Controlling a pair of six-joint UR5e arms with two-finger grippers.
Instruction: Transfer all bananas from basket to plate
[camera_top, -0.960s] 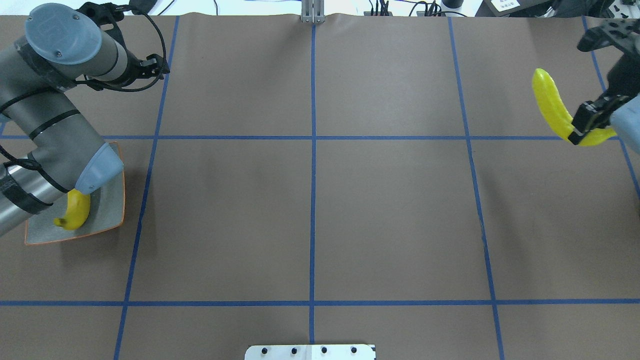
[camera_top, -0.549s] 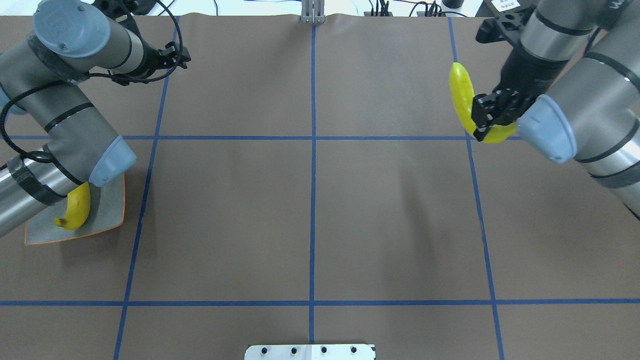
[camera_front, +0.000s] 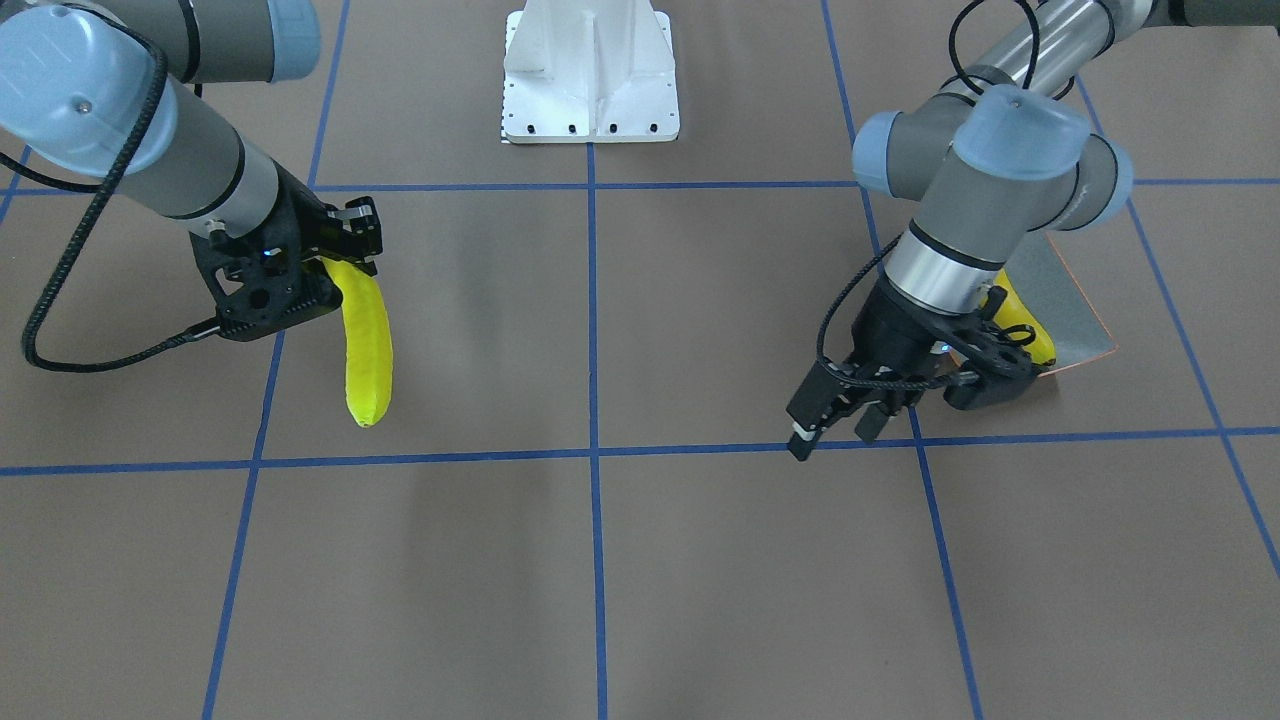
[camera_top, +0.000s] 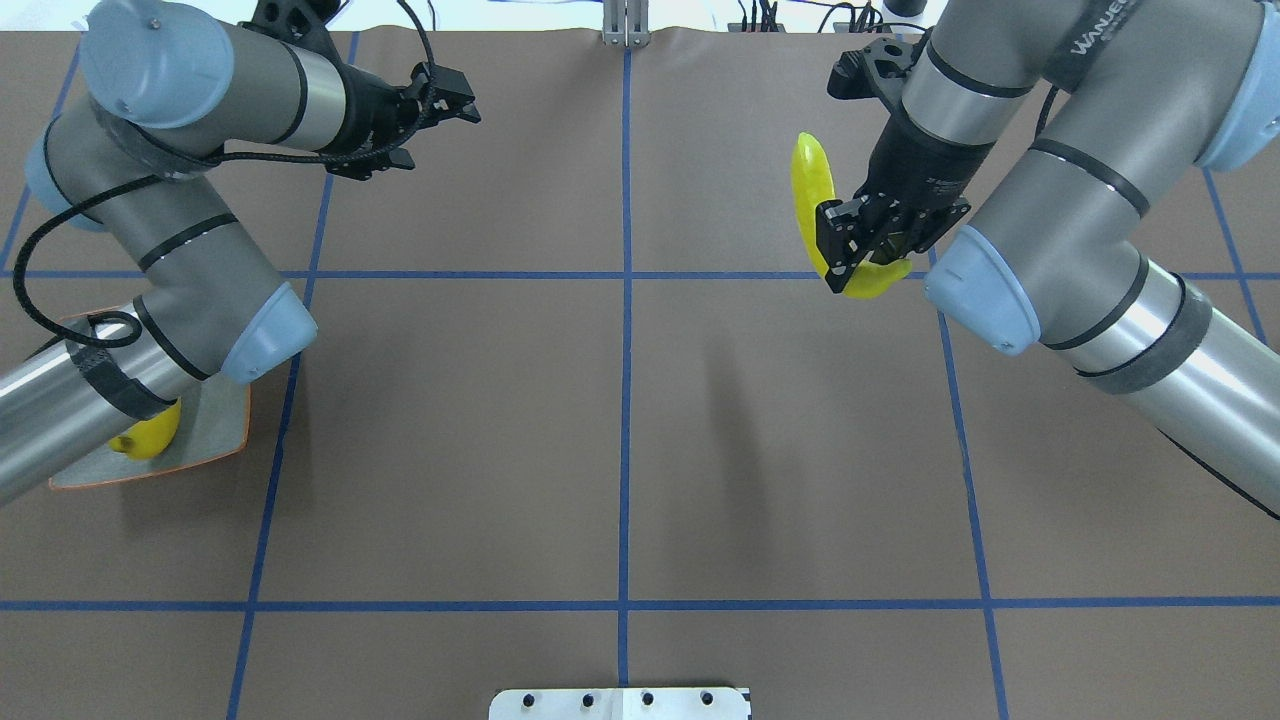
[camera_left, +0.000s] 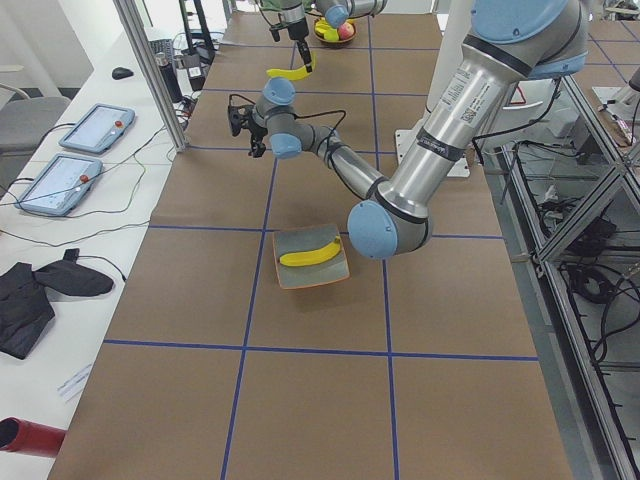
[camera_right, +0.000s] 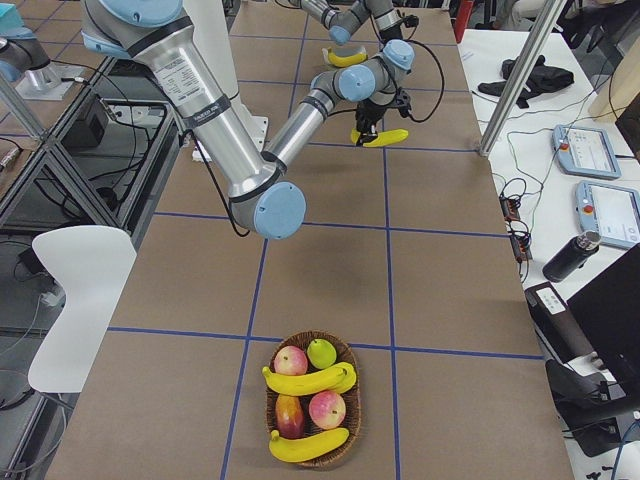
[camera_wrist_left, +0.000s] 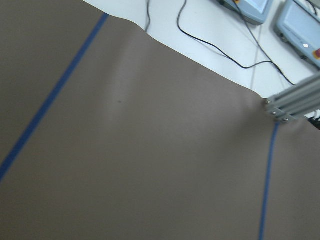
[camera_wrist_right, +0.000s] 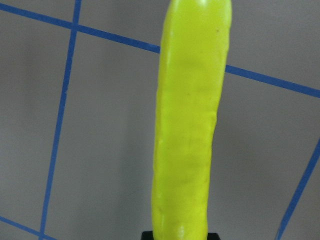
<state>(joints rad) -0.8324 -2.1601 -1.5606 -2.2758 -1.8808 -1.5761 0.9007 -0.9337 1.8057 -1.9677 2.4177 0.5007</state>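
Now, right gripper (camera_top: 862, 250): clamped on your pale lemon-yellow banana (camera_top: 808, 180) in midair, lower end visible.
Left gripper (camera_front: 832, 435): jaws apart, empty.
Grey-green orange-rimmed plate (camera_top: 215, 425): mostly under the left arm (camera_top: 190, 270); golden-yellow banana (camera_top: 152, 438) half-hidden inside.

A lemon-yellow banana (camera_wrist_right: 187, 125) fills the frame's middle, above a brown table (camera_wrist_right: 110, 150) crossed by blue lines (camera_wrist_right: 59, 115).

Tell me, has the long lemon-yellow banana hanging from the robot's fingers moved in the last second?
Yes. In the overhead view the lemon-yellow banana has crossed the right-hand blue tape line leftward, toward the view's centre.
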